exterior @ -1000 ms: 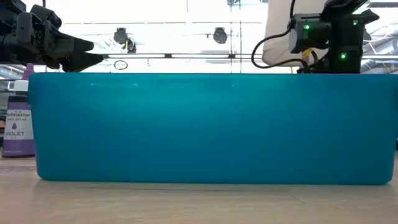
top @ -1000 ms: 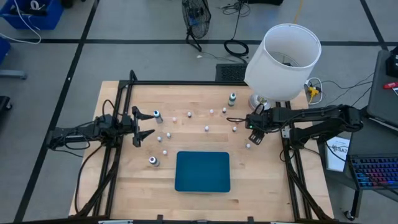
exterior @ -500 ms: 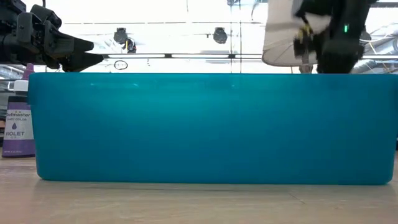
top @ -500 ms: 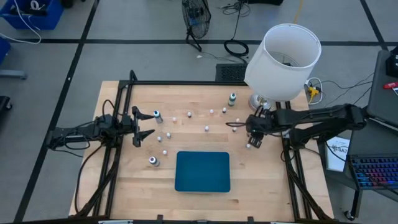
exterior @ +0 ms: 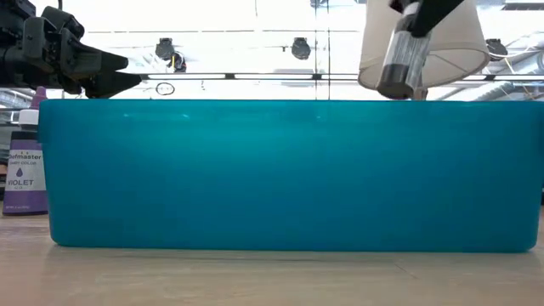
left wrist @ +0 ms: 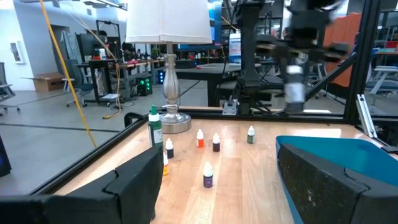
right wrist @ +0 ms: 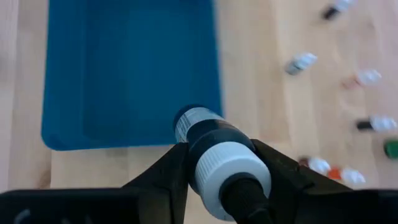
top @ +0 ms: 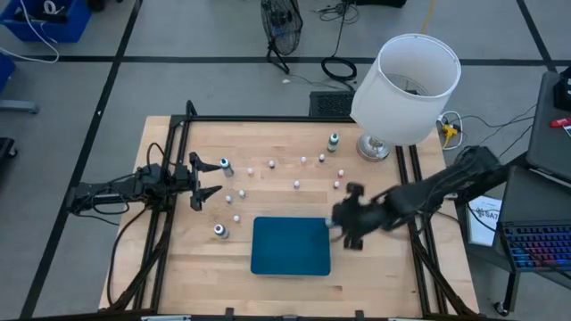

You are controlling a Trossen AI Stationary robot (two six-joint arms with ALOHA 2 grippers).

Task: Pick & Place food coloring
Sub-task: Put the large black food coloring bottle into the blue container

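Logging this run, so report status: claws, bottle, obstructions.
Right claw shut on a food coloring bottle, beside the blue tray's right edge. Left claw open, waiting at table's left. Other bottles scattered behind the tray; path looks unobstructed.

My bench: pale wooden table (top: 178, 259), black frame rails along left, right and far edges. Flat dark-blue tray (top: 290, 246) lies near front edge, centre. Small food coloring bottles (top: 296, 185) stand scattered behind tray, mid to far part. Green-bodied bottle (top: 333, 141) near far edge, just beside lamp base (top: 373, 148) at far right corner. Violet-labelled bottle (exterior: 25, 161) stands left of tray.
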